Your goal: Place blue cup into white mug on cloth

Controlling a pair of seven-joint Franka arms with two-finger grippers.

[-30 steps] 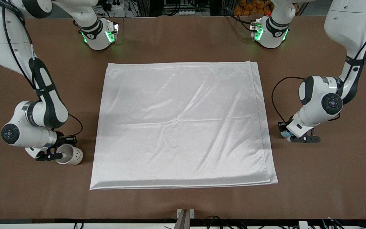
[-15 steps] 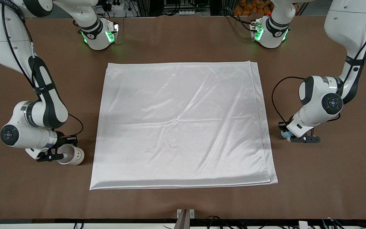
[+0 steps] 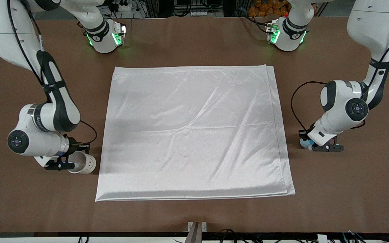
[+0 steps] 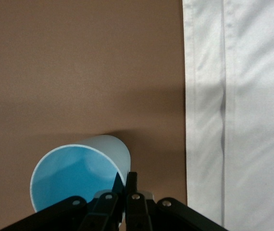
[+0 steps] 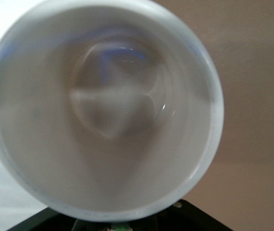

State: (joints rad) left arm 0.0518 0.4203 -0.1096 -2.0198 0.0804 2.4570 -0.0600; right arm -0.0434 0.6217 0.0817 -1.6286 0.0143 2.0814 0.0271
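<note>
The cloth lies flat in the middle of the table. My right gripper is shut on the rim of the white mug and holds it tilted, low, just off the cloth's edge at the right arm's end. The mug's cream inside fills the right wrist view. My left gripper is shut on the rim of the blue cup, low beside the cloth's edge at the left arm's end. In the left wrist view the fingers pinch the wall of the cup, with the cloth alongside.
The brown table stretches around the cloth on all sides. The two arm bases with green lights stand at the table's edge farthest from the front camera.
My right gripper has carried the white mug closer to the cloth's edge. My left arm has shifted only slightly, with the blue cup now in its grip.
</note>
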